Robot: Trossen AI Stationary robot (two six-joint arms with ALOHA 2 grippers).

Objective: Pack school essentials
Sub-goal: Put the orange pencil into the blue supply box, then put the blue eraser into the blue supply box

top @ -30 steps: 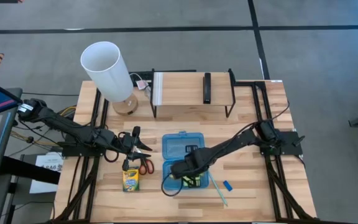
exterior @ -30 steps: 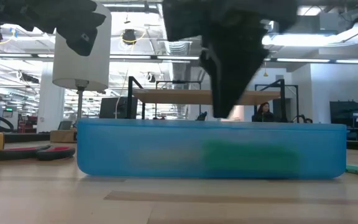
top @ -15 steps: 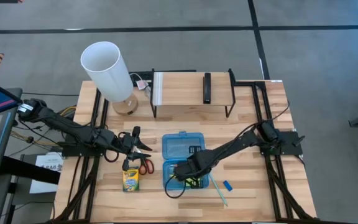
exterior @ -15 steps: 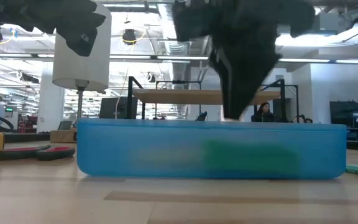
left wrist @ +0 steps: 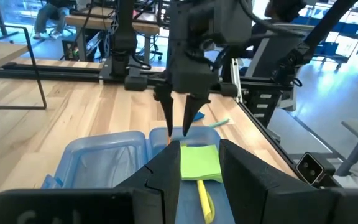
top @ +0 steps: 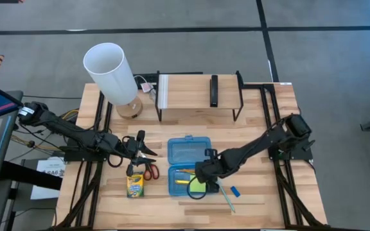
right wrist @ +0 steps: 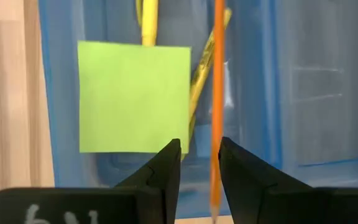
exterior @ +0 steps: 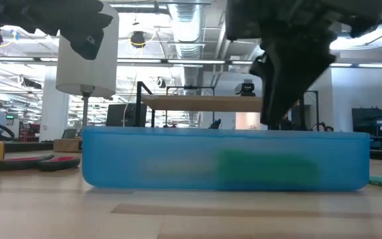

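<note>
The translucent blue case (top: 186, 167) lies open on the table. In its near tray lie the lime sticky-note pad (right wrist: 134, 96), the orange pencil (right wrist: 217, 93) and yellow markers (right wrist: 146, 22). My right gripper (top: 206, 177) hangs open and empty just above the tray's right part, fingers pointing down; it also shows in the left wrist view (left wrist: 180, 121). My left gripper (top: 140, 147) waits open, left of the case, above the red-handled scissors (top: 148, 171) and the yellow-green crayon box (top: 135, 185). The small blue eraser (top: 235, 190) and the teal pen (top: 225, 196) lie on the table right of the case.
A white lamp (top: 113, 74) stands at the far left. A wooden shelf (top: 198, 96) with a black bar-shaped device (top: 214, 90) stands at the far middle. The case's lid (top: 188, 149) lies flat on the far side of the tray.
My right gripper has gone toward the table's right edge, from over the tray's middle to over its right part, staying at about the same height. The sticky-note pad and the pencil beside it now show uncovered in the tray.
</note>
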